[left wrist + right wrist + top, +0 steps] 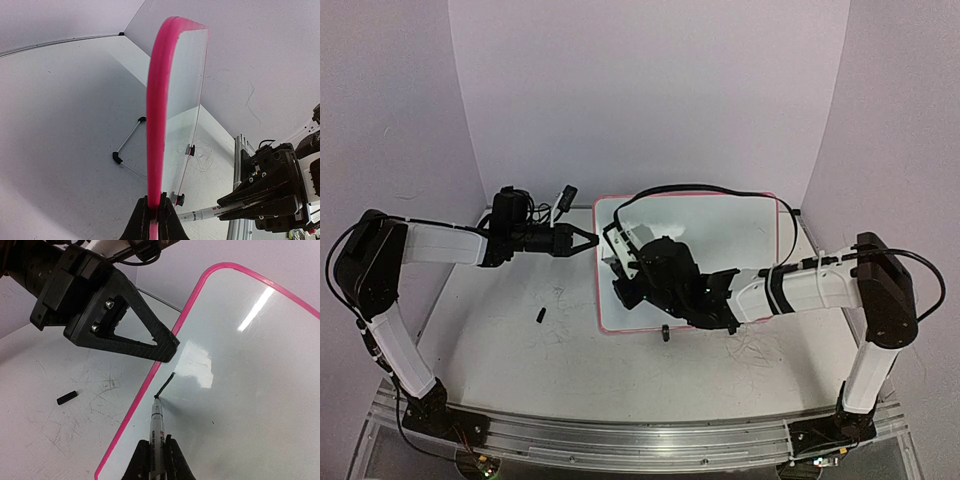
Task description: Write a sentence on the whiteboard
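The whiteboard (740, 235), white with a pink-red rim (159, 115), stands tilted at the table's middle. My left gripper (590, 240) is shut on its left rim, the rim pinched between both fingers (154, 209). My right gripper (158, 454) is shut on a white marker (157, 422) whose black tip touches the whiteboard (245, 390) just inside that rim. Of the sentence, one short black slanted stroke (165, 386) shows at the marker tip. The left gripper (169, 347) hangs just above that stroke. The marker (202, 215) and the right gripper (270, 197) also appear in the left wrist view.
A small black marker cap (540, 316) lies on the table left of the board, also seen as a cap (68, 398) in the right wrist view. Faint grey scribbles (558, 300) mark the tabletop. A black clip foot (665, 333) and a wire stand (129, 144) support the board.
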